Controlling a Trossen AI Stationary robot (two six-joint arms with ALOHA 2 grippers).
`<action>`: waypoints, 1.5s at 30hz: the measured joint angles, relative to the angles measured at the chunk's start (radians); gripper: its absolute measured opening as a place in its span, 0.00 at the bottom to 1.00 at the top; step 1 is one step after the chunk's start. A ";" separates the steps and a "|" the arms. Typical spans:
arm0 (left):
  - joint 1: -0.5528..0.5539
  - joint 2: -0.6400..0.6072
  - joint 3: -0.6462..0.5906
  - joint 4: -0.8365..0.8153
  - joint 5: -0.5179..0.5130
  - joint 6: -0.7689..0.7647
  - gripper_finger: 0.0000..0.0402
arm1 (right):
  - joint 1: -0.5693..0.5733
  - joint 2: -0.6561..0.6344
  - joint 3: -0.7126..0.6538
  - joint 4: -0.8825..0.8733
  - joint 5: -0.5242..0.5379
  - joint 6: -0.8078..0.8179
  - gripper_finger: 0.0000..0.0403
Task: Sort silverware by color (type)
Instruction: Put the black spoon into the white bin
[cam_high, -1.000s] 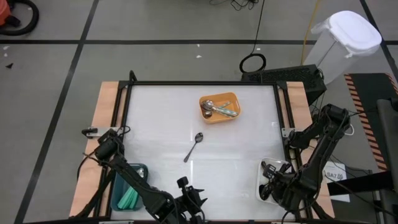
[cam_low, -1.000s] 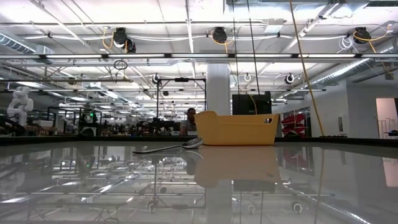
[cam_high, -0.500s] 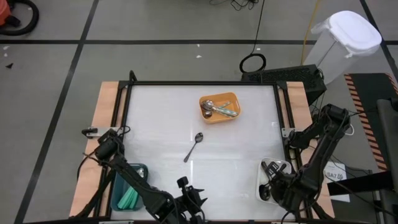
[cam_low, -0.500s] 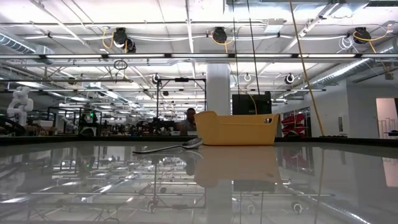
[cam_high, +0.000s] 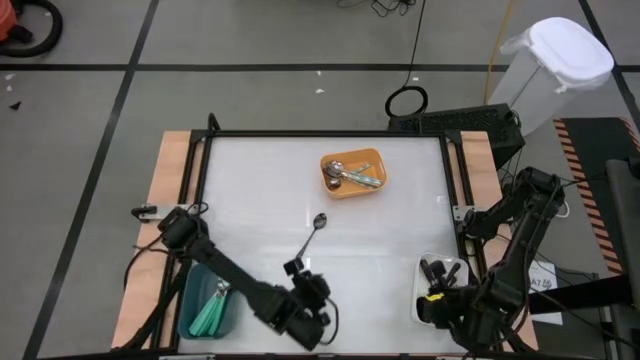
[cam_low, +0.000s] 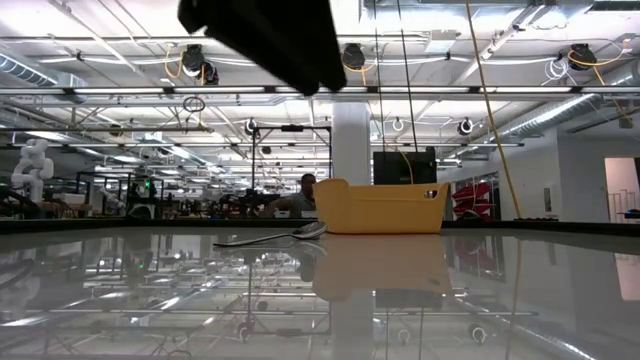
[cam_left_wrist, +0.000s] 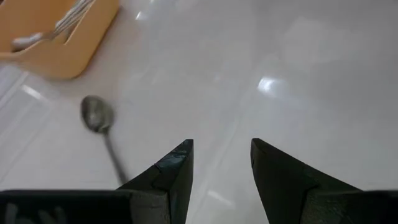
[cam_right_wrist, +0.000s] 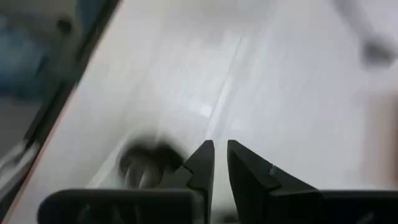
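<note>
Grey floor (cam_high: 90, 110) w/ black tape lines, white bin (cam_high: 548, 70) nearby; ceiling pipes (cam_low: 450, 90), lamps overhead.

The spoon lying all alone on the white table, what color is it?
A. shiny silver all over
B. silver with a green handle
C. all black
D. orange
A: the lone spoon on the table is shiny silver from bowl to handle end, as the left wrist view also shows just ahead of the left pincer, whose fingers stand apart.
</note>
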 joint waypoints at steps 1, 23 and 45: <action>0.015 0.000 0.000 -0.021 0.012 -0.004 0.40 | 0.000 0.000 -0.003 0.038 0.040 -0.023 0.10; 0.349 0.000 -0.071 -0.258 0.227 -0.120 0.40 | -0.001 0.019 -0.044 0.303 0.302 -0.322 0.10; 0.407 -0.001 -0.189 -0.016 0.424 0.112 0.40 | -0.091 0.019 -0.045 0.299 0.306 -0.668 0.09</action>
